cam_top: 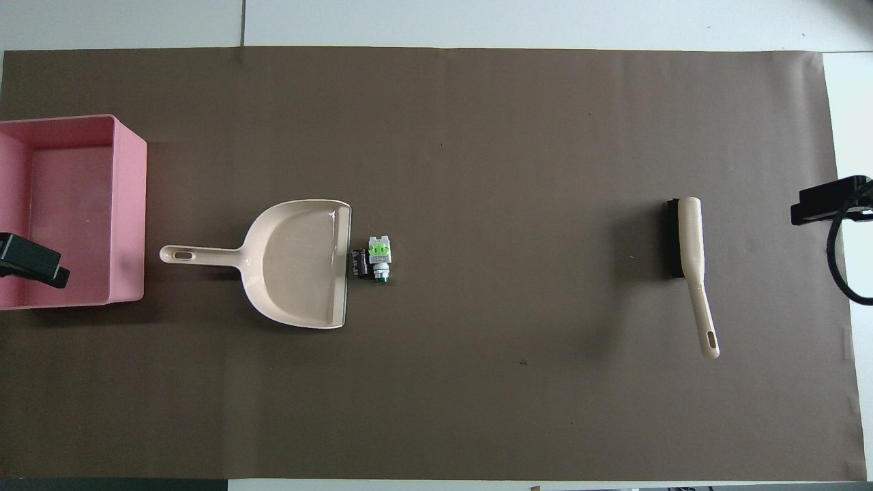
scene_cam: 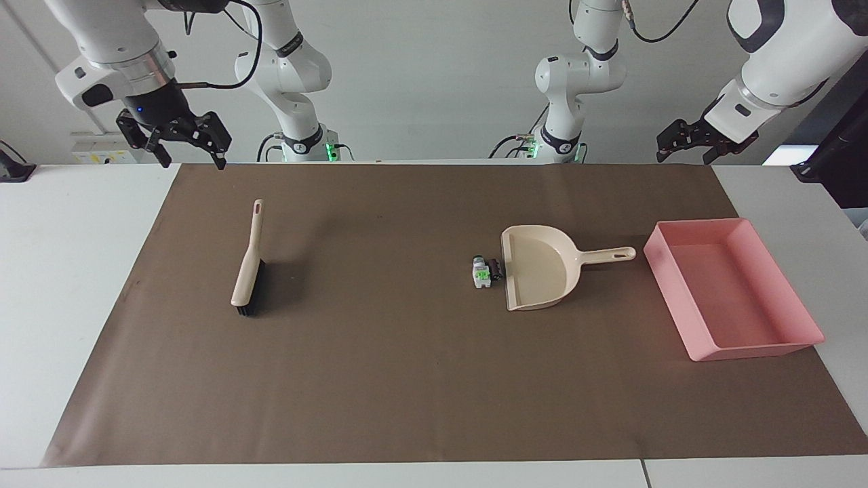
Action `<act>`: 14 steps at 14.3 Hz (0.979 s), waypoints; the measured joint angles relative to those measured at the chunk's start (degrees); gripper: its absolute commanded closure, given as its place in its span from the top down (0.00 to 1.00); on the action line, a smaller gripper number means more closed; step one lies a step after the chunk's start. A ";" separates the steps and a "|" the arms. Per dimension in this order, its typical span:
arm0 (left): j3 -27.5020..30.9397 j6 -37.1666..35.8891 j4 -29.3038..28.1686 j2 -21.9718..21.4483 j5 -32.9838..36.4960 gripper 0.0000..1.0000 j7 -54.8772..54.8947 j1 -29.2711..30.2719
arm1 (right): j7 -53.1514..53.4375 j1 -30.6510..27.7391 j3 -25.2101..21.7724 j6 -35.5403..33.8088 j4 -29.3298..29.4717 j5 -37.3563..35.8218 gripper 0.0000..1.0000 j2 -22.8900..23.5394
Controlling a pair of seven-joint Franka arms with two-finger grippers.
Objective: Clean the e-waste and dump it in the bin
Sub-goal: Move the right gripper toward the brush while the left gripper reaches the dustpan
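My scraps (scene_cam: 483, 271) lie touching the dustpan's (scene_cam: 539, 271) lip, well apart from the pink bin (scene_cam: 800, 337); the facing view shows my right gripper (scene_cam: 182, 144) and left gripper (scene_cam: 686, 144) raised, fingers apart.

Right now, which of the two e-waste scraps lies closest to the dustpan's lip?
The small black block, right at the beige plastic dustpan lip; the white green-marked piece lies just outside it.
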 measured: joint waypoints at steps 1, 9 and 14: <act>0.00 0.00 0.00 0.00 0.00 1.00 0.00 0.00 | 0.00 0.00 0.00 0.00 0.00 0.00 1.00 0.00; -0.01 2.51 0.03 -0.04 0.00 0.99 -0.02 0.02 | 0.00 -0.06 -0.04 0.00 -0.01 0.00 1.00 0.00; -0.45 8.77 0.03 -0.04 -0.05 0.99 -0.02 0.00 | 0.00 -0.30 -0.37 0.00 -1.09 -0.01 1.00 -0.15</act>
